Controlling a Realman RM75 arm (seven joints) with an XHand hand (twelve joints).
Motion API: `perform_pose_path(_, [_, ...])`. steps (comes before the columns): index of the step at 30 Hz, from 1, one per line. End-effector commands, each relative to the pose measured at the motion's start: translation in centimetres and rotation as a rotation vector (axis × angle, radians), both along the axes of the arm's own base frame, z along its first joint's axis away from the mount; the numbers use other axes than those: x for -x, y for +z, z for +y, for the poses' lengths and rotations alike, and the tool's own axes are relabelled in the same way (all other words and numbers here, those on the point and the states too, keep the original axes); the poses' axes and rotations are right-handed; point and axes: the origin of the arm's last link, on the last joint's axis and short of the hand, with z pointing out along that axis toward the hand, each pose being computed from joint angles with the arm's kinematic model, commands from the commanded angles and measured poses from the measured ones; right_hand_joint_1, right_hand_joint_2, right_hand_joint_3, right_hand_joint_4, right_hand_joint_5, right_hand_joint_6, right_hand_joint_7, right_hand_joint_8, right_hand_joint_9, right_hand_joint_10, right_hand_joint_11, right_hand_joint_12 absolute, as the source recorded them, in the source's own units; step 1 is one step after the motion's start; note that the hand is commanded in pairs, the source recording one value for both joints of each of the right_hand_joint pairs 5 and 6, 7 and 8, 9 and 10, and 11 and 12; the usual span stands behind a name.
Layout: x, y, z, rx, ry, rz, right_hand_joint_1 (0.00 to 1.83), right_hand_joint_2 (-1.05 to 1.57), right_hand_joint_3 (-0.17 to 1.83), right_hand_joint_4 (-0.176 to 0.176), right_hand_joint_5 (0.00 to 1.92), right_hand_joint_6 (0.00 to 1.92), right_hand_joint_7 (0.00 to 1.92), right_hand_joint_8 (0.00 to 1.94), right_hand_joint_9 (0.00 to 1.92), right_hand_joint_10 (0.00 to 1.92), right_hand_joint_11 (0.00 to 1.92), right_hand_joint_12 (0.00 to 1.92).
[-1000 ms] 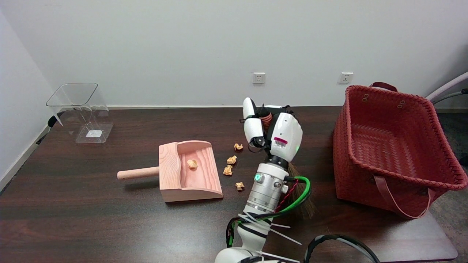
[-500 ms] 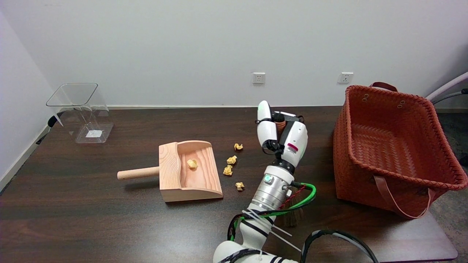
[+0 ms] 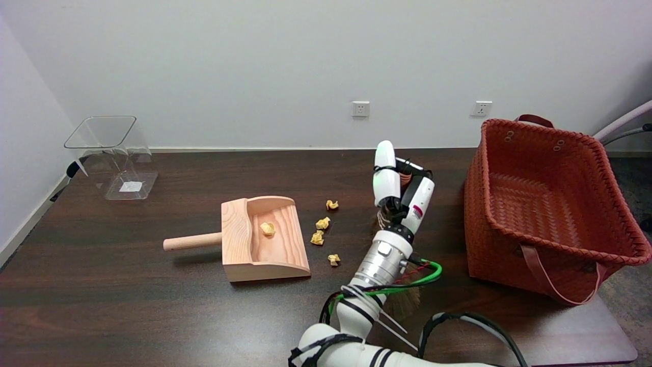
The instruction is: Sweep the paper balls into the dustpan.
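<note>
the robot hand point(image 3: 402, 191) on the right arm stands upright over the dark wooden counter point(image 3: 127, 306), between the paper balls and the basket, its fingers wrapped around the handle of a small broom point(image 3: 405, 300). the handle's reddish-brown top shows between the fingers, and the bristles show lower down behind the wrist, near the counter's front edge. the wooden dustpan point(image 3: 262, 239) lies flat to the left of the robot hand, its round handle pointing left and its open mouth facing right. 1 paper ball point(image 3: 267, 229) already sits inside the pan. 4 more lie on the counter just beyond the pan's open edge: ball at the back point(image 3: 332, 205), second ball point(image 3: 323, 223), third ball point(image 3: 317, 237) and front ball point(image 3: 334, 259). none of the 4 touches the pan. a red woven basket point(image 3: 555, 204) stands at the right, and a clear plastic bin point(image 3: 114, 155) stands at the far left corner.
</note>
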Motion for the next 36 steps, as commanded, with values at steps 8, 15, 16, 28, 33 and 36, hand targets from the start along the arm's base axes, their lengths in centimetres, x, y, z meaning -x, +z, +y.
perform_pose_path(8, [-3.5,-0.6,-3.3,-0.025,0.301,-0.269,0.54,1.57,-0.17,0.0,1.92,1.92,1.92,1.92,1.92,1.92,1.92,1.92])
perform_pose_path(15, [-2.9,-0.8,-3.6,-0.038,0.377,-0.406,0.53,1.57,-0.17,0.0,1.92,1.92,1.92,1.92,1.92,1.92,1.92,1.92])
perform_pose_path(16, [-3.0,-0.8,-3.6,-0.04,0.38,-0.407,0.52,1.57,-0.17,0.0,1.92,1.92,1.92,1.92,1.92,1.92,1.92,1.92])
perform_pose_path(28, [-3.8,-1.2,-3.8,-0.095,0.469,-0.452,0.51,1.57,-0.17,0.0,1.92,1.92,1.92,1.92,1.92,1.92,1.92,1.92])
perform_pose_path(33, [-5.7,-0.7,-4.4,-0.135,0.441,-0.326,0.51,1.57,-0.17,0.0,1.92,1.92,1.92,1.92,1.92,1.92,1.92,1.92])
perform_pose_path(36, [-6.6,0.1,-5.2,-0.189,0.42,-0.264,0.52,1.57,-0.17,0.0,1.92,1.92,1.92,1.92,1.92,1.92,1.92,1.92])
